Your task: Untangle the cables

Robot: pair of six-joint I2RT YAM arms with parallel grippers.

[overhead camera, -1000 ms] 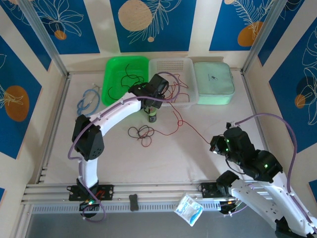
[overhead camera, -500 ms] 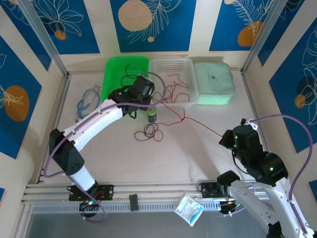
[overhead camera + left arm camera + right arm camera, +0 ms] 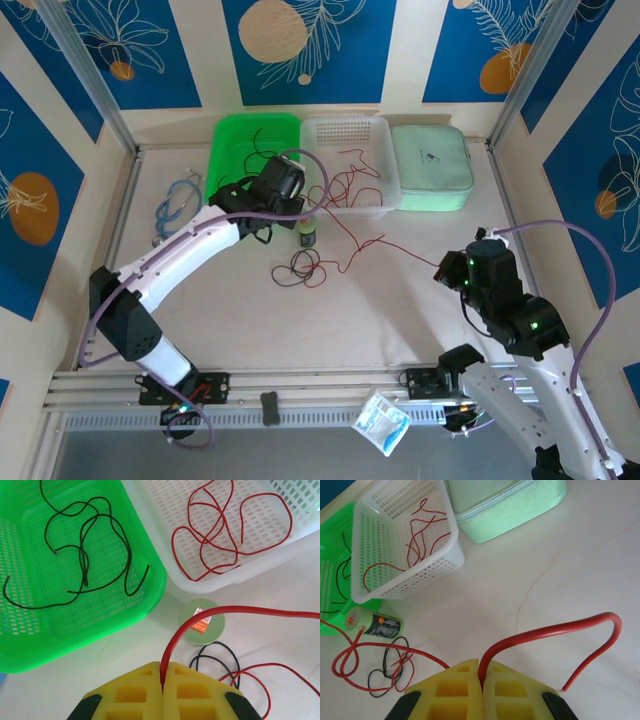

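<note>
Just left of the white basket (image 3: 165,505) sits the green basket (image 3: 30,630), with a black cable (image 3: 95,535) lying loose in it. Over the last second our left gripper (image 3: 162,677) has swung from the white basket's front wall to its front-left corner. Its jaws are pressed together on one end of a red cable (image 3: 400,250). In front of the white basket, on the near side of a small canister (image 3: 307,236), the knot of red and black cables (image 3: 300,268) has slid slightly rightward. The held red cable now runs straighter, past the white basket's front-left corner and out to the right. There our right gripper (image 3: 481,677), drawn back, pinches it near its other end. We judge the strand is coming free, though a loop still seems caught in the knot.
</note>
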